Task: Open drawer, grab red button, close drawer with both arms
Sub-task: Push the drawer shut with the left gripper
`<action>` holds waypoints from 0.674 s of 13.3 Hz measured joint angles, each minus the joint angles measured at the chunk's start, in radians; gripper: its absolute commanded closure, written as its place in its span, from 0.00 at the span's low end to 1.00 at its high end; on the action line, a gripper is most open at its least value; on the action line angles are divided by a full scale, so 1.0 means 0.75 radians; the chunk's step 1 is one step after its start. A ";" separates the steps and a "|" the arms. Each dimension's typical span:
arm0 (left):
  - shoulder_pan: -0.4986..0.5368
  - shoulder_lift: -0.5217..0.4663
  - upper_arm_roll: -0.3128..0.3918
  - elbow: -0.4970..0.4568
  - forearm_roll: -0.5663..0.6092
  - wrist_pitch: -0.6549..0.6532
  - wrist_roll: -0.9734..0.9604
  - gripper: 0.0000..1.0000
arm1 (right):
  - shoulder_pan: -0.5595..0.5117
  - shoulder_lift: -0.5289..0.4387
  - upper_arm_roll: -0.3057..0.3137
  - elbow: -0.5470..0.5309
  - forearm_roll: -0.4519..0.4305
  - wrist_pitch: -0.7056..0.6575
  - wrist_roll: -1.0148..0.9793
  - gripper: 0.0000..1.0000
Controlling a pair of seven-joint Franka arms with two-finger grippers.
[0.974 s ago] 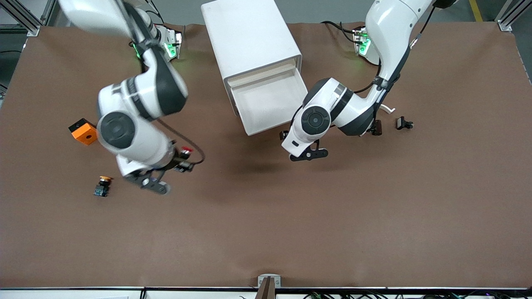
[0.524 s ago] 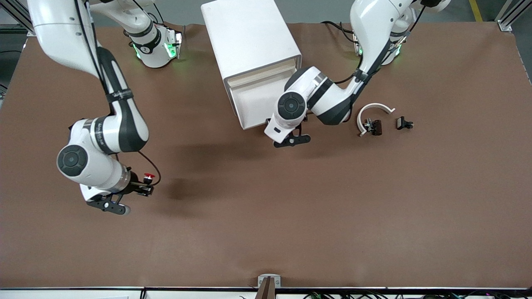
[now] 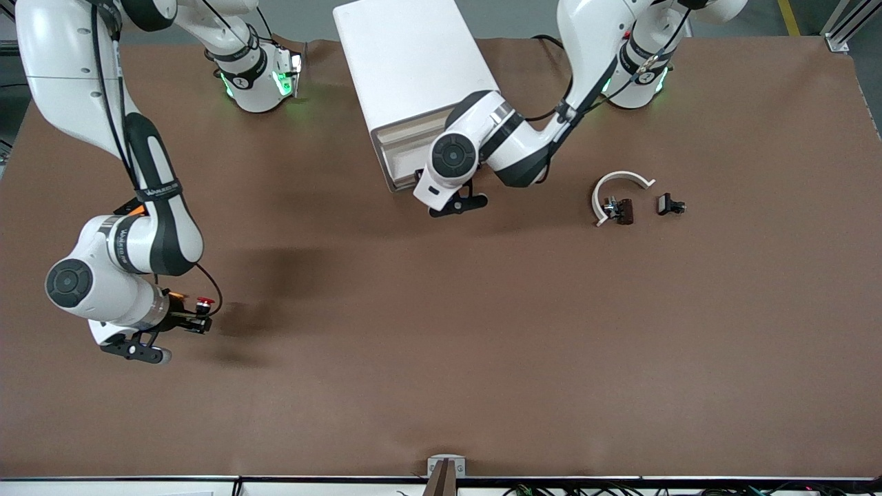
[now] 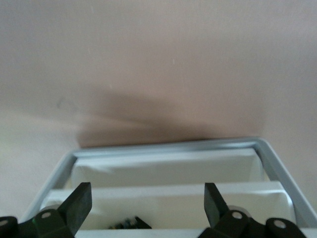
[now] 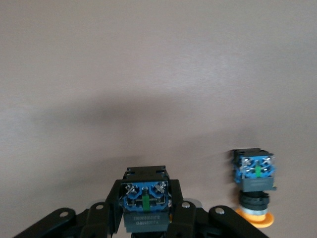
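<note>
Right hand (image 3: 196, 318) is clamped on the small red-capped push button with black-and-blue body (image 3: 202, 303), low over the brown bench (image 3: 441, 358) at the right arm's end. In the right wrist view, the like button with a yellow-orange cap (image 5: 255, 191) lies on the bench just beside the held one. Farther up: a white curved clip (image 3: 615, 187) and small black parts (image 3: 670, 204), toward the left arm's end. Left hand (image 4: 144, 206), fingers (image 4: 77, 206) spread wide and holding nothing, sits at the cream front of the shallow white drawer (image 3: 400, 148), nearly pushed into the white boxy cabinet (image 3: 406, 62).
</note>
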 measured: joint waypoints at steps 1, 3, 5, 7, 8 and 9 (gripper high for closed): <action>-0.010 0.000 -0.010 -0.003 -0.011 0.000 -0.026 0.00 | -0.014 0.008 0.000 -0.013 0.000 0.023 -0.018 1.00; -0.022 0.001 -0.024 -0.006 -0.036 0.000 -0.053 0.00 | -0.023 0.018 0.002 -0.078 0.000 0.134 -0.030 1.00; -0.029 0.001 -0.026 -0.007 -0.069 0.000 -0.057 0.00 | -0.023 0.026 0.007 -0.130 0.000 0.204 -0.030 1.00; -0.030 0.001 -0.026 -0.009 -0.080 0.000 -0.065 0.00 | -0.023 0.030 0.013 -0.145 0.000 0.213 -0.030 1.00; -0.029 0.001 -0.026 -0.008 -0.080 0.000 -0.075 0.00 | -0.023 0.030 0.015 -0.148 0.000 0.213 -0.030 1.00; -0.023 0.000 -0.023 -0.005 -0.080 0.000 -0.081 0.00 | -0.023 0.030 0.017 -0.151 0.000 0.213 -0.030 1.00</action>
